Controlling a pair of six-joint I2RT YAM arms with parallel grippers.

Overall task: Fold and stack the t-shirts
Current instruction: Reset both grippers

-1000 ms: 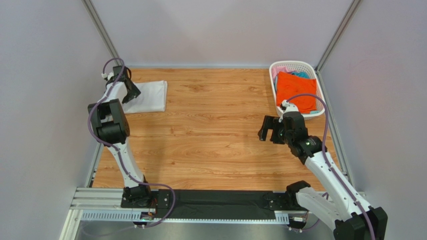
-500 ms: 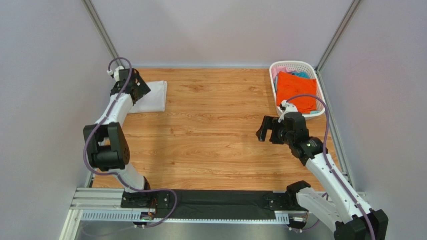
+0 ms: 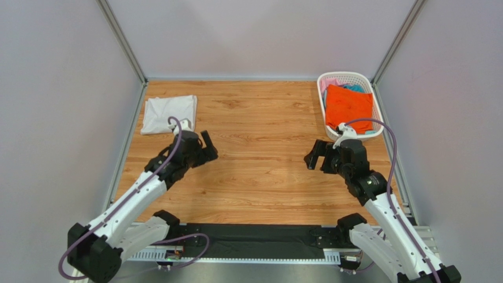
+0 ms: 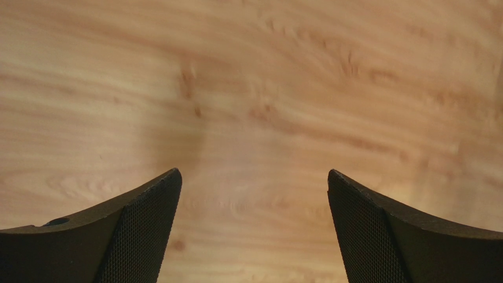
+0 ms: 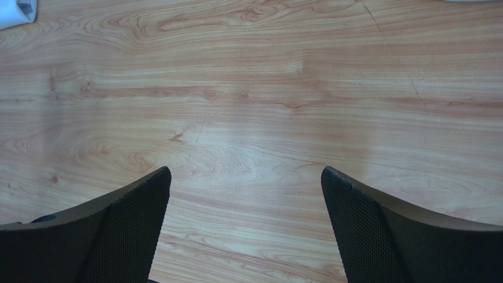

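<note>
A folded white t-shirt lies at the far left corner of the wooden table; its corner shows in the right wrist view. A bright orange t-shirt lies on top in the white lattice basket at the far right, with pink and teal shirts under it. My left gripper is open and empty over bare wood, in front and to the right of the white shirt; the left wrist view shows only wood between the jaws. My right gripper is open and empty over bare wood, in front and to the left of the basket, as the right wrist view shows.
Grey walls close in the table on three sides, with metal posts at the back corners. A black base rail runs along the near edge.
My left arm has swung back from the white shirt at the far left corner toward the table's middle, leaving the shirt folded there. My right gripper has barely moved.
</note>
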